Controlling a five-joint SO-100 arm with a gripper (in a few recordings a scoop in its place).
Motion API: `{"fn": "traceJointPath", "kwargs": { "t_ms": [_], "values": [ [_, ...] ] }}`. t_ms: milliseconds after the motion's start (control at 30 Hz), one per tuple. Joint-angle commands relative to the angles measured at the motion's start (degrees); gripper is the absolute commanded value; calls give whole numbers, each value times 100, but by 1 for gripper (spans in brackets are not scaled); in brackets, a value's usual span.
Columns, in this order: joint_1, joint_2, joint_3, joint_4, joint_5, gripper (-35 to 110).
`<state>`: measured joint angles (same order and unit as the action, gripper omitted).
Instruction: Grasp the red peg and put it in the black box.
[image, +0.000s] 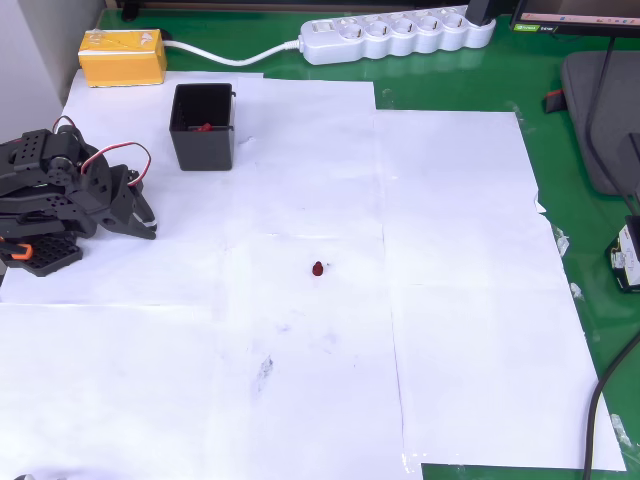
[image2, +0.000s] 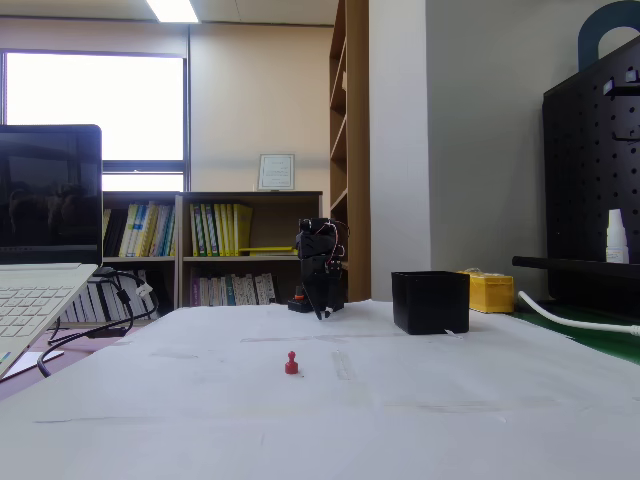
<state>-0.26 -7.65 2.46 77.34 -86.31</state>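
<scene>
White paper (image: 300, 350): tool (image: 148, 226) empty, clear of red peg (image: 318, 268).

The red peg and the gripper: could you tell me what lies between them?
Nothing but bare white paper. The overhead view shows the gripper at the left and the red peg alone mid-sheet.

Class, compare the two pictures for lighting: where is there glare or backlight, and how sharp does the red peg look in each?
Overhead view: even light, white paper bright and slightly washed out, the red peg small but sharp with hardly any shadow. Fixed view: the window and ceiling lamp are blown out, so the claw and black box read as dark shapes; the peg stays clear.
</scene>
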Motion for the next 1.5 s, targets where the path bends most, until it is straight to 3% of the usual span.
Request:
{"fn": "traceJointPath", "kwargs": {
  "t_ms": [0, 533, 667, 767, 1067, 1467],
  "values": [
    [79, -650, -606, 352, -281, 0],
    [26, -650, -606, 352, -352, 0],
    [-44, -633, -598, -114, -132, 0],
    [-220, -580, -589, -396, -519, 0],
    [-360, 1512, -589, -3542, -343, 0],
    [-299, 5739, -510, -8613, -387, 0]
  ]
}}
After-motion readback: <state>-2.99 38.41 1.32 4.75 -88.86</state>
